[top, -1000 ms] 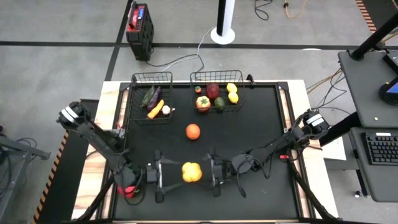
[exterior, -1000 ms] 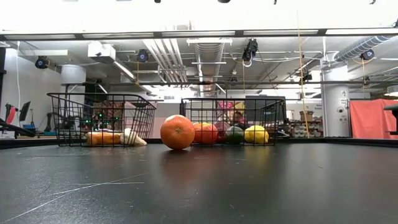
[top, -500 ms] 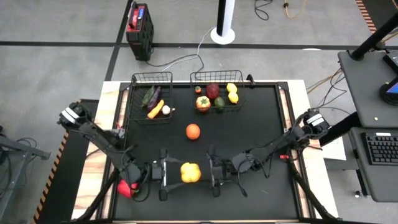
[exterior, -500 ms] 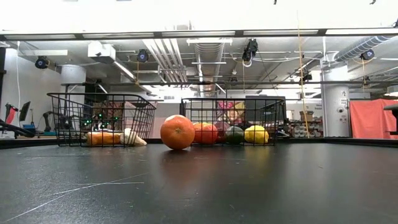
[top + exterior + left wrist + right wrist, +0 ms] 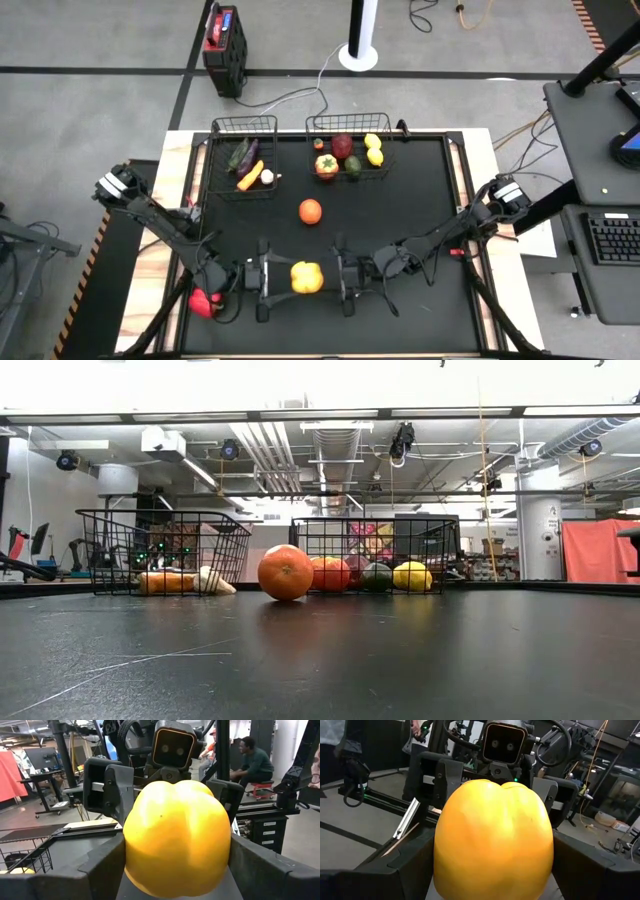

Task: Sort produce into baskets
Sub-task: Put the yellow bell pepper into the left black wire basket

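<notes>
A yellow pepper (image 5: 306,277) sits between my two grippers near the table's near edge; it does not show in the low view. My right gripper (image 5: 325,278) is shut on it from the right. My left gripper (image 5: 290,279) faces it from the left, open, with a finger close to each side of the pepper (image 5: 177,840). An orange (image 5: 310,211) lies alone mid-table. The narrower basket (image 5: 243,125) at the far left holds eggplant, carrot and garlic. The wider basket (image 5: 349,120) holds lemons and other produce. My right gripper pinches the pepper's two opposite sides (image 5: 440,850) between its fingers (image 5: 415,860), coming level from the table's right. My left gripper's fingers (image 5: 107,865) stand at the pepper's sides (image 5: 131,855), level from the left; I cannot tell whether they touch it.
The orange (image 5: 286,572) stands in front of the two baskets (image 5: 165,520) at the far edge. Bare black mat lies between the grippers and the orange. People sit in the room beyond the table (image 5: 255,760).
My left gripper has moved a little toward the table's right edge, closing in on the yellow pepper, and then stopped. My right gripper and the pepper have stayed in place.
</notes>
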`<control>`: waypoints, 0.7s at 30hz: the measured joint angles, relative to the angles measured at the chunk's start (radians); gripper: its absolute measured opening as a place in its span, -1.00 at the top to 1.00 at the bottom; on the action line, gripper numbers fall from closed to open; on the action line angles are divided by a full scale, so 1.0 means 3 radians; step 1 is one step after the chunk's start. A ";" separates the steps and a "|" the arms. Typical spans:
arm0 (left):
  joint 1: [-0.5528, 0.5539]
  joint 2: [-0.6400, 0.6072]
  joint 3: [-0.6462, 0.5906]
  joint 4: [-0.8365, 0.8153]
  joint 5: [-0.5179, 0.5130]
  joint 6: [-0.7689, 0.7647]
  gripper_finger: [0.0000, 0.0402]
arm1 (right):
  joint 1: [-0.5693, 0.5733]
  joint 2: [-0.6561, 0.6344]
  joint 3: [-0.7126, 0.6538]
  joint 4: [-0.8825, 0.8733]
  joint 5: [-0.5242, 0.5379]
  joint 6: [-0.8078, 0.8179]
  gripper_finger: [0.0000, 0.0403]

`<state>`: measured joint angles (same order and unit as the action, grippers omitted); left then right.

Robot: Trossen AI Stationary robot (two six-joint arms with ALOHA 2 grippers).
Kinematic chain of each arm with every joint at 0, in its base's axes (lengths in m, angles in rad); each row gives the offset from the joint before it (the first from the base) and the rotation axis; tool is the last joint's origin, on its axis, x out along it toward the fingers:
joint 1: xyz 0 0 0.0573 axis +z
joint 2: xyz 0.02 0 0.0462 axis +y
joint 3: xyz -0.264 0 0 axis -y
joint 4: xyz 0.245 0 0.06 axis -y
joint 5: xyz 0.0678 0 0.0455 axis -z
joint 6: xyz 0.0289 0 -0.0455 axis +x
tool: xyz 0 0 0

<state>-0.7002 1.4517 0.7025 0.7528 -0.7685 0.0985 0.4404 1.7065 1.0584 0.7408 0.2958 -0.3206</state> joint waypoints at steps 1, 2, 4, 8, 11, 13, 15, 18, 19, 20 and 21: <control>0.0000 0.0000 0.0000 0.0001 -0.0001 0.0000 -0.45 | 0.0000 0.0000 0.0000 -0.0004 0.0000 0.0015 -0.62; 0.0000 0.0000 0.0000 0.0003 -0.0002 -0.0004 -0.45 | 0.0000 0.0000 0.0000 -0.0007 -0.0002 0.0041 -0.63; 0.0001 0.0000 0.0000 0.0002 -0.0008 0.0003 -0.44 | 0.0000 0.0000 0.0000 -0.0004 -0.0002 0.0075 -0.65; 0.0009 0.0000 0.0000 -0.0004 -0.0033 0.0037 -0.44 | -0.0001 0.0000 0.0000 0.0001 0.0072 0.0134 -0.70; 0.0009 0.0000 0.0000 -0.0006 -0.0037 0.0038 -0.44 | -0.0001 0.0000 0.0001 0.0002 0.0076 0.0134 -0.71; 0.0009 0.0000 0.0000 -0.0018 -0.0037 0.0037 -0.44 | -0.0001 -0.0006 0.0001 -0.0008 0.0076 0.0135 -0.71; 0.0009 0.0000 0.0000 -0.0033 -0.0053 0.0033 -0.44 | -0.0001 -0.0023 0.0001 -0.0021 0.0078 0.0162 -0.71; 0.0010 0.0000 0.0000 -0.0041 -0.0133 0.0035 -0.44 | -0.0006 -0.0069 0.0001 -0.0046 0.0078 0.0215 -0.71; 0.0013 -0.0004 0.0000 -0.0043 -0.0143 0.0043 -0.44 | -0.0006 -0.0095 0.0001 -0.0075 0.0078 0.0215 -0.71; 0.0014 -0.0005 0.0000 -0.0041 -0.0144 0.0055 -0.44 | -0.0007 -0.0118 0.0001 -0.0106 0.0083 0.0216 -0.71; 0.0015 -0.0011 0.0000 -0.0043 -0.0148 0.0071 -0.44 | -0.0007 -0.0149 0.0001 -0.0139 0.0094 0.0215 -0.71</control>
<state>-0.6956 1.4485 0.7025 0.7400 -0.8128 0.1199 0.4382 1.6619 1.0588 0.6991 0.3242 -0.2560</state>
